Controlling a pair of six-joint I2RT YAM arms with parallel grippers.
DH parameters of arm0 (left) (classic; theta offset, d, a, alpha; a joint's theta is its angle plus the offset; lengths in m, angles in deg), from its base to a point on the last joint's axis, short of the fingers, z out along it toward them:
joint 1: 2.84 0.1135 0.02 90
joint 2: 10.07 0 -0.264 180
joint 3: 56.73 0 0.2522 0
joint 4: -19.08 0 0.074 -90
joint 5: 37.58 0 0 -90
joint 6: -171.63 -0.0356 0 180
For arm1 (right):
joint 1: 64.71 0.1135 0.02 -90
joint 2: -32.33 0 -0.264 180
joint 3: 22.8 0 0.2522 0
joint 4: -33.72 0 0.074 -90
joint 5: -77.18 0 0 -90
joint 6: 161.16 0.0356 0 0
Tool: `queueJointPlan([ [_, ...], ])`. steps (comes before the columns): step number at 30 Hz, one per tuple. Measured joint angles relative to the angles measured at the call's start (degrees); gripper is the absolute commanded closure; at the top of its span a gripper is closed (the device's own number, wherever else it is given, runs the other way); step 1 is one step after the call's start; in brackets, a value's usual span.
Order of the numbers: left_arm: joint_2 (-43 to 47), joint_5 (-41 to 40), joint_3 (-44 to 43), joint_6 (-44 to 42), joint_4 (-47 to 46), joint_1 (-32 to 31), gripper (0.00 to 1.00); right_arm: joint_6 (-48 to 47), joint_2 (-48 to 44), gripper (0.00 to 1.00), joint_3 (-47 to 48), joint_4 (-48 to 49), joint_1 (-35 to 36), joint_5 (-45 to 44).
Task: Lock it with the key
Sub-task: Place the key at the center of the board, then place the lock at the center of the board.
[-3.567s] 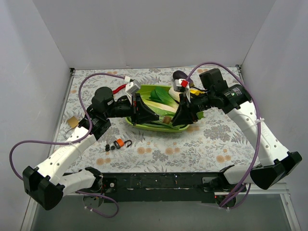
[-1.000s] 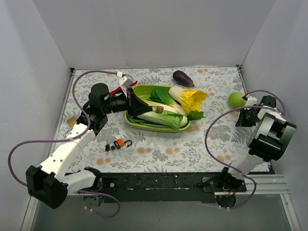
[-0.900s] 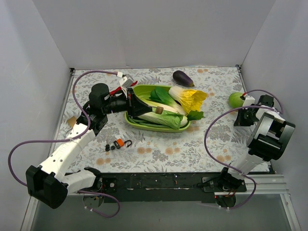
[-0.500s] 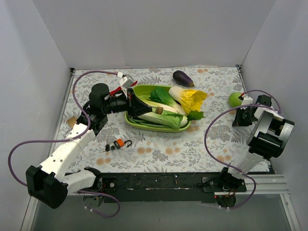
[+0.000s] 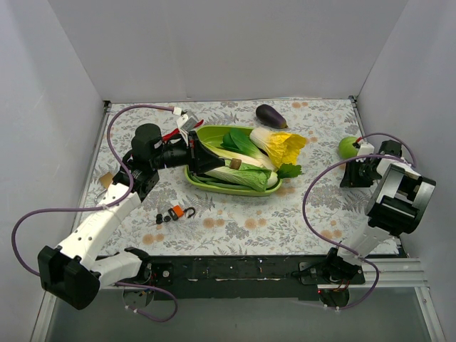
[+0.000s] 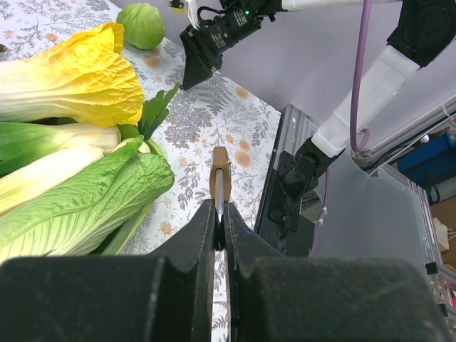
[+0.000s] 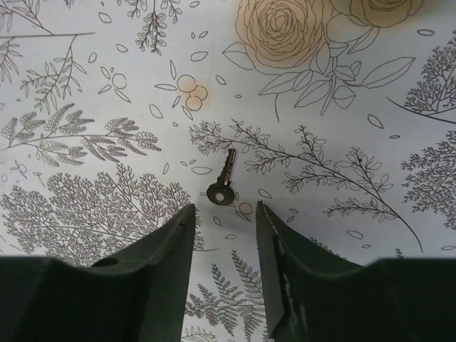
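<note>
**Status: late stage, key used at the lock and just set down.**

1. Key. The key [image 7: 222, 179] lies flat on the desk [image 5: 285, 214] close to its right edge, about halfway between front and back. It sits just in front of the green round fruit [image 5: 348, 147]. Nothing touches it.

2. Right fingers. The right fingers [image 7: 178, 235] hang over the key, parted to a moderate gap and holding nothing. In the right wrist view the key's round head sits between the two tips, with the blade pointing away from them. The fingers appear to be clear of the desk, though contact cannot be ruled out.

3. Left fingers. The left fingers [image 6: 217, 228] are pressed together on a small brown piece [image 6: 221, 167]. They are poised over the green tray [image 5: 214, 187] of leafy vegetables at the middle of the desk. The brown piece is the lock, held by its metal shackle.

4. Other item. A small orange-and-black item [image 5: 178, 211] lies toward the front left of the desk, well apart from the key. It is not the lock, which is in the left fingers.

**Remaining, as judged:** draw the right hand away from the key and put down the lock. The left fingers are currently occupied with the lock.
</note>
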Motion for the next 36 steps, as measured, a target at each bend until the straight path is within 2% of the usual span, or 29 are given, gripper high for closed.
queueJointPlan([
  [1, 0.1, 0.0, 0.0, 0.0, 0.1, 0.0, 1.00, -0.3, -0.2, 0.41, 0.1, -0.5, 0.0, -0.3],
  [3, 0.3, -0.2, 0.0, 0.0, 0.6, 0.0, 1.00, -1.0, -1.3, 0.40, 0.2, -1.8, 0.0, -0.7],
  [4, 0.3, -0.3, 0.0, 0.0, 1.0, 0.0, 1.00, -1.7, -2.1, 0.36, 0.5, -3.2, 0.0, -0.7],
  [8, 0.4, -0.4, 0.0, 1.0, 1.5, 0.0, 1.00, -4.4, -6.2, 0.34, 5.9, -10.2, 0.5, 0.9],
  [11, 0.0, -0.2, 0.0, 3.4, 1.6, 0.0, 1.00, -7.2, -10.1, 0.33, 13.7, -14.8, 3.4, 2.8],
  [14, -1.9, 0.6, 0.0, 5.9, 1.6, 0.0, 1.00, -9.6, -15.1, 0.29, 20.2, -18.4, 11.9, 4.5],
  [18, -6.5, 1.5, 0.0, 9.1, 2.9, 0.0, 1.00, -11.0, -20.6, 0.23, 26.1, -22.1, 29.2, 7.0],
  [20, -8.3, 1.7, 0.0, 10.6, 3.7, 0.0, 1.00, -11.0, -22.4, 0.17, 27.8, -23.3, 38.0, 7.6],
  [25, -10.1, 2.2, 0.0, 14.2, 4.5, 0.0, 1.00, -9.3, -24.9, 0.13, 28.8, -23.8, 55.2, 6.9],
  [31, -10.1, 3.1, 1.0, 19.5, 2.2, -0.1, 1.00, -7.3, -23.6, 0.13, 29.0, -23.3, 67.9, 2.8],
  [36, -10.1, 3.4, 1.6, 22.6, 0.7, -0.1, 1.00, -7.5, -21.7, 0.14, 29.0, -22.2, 74.4, -3.0],
])
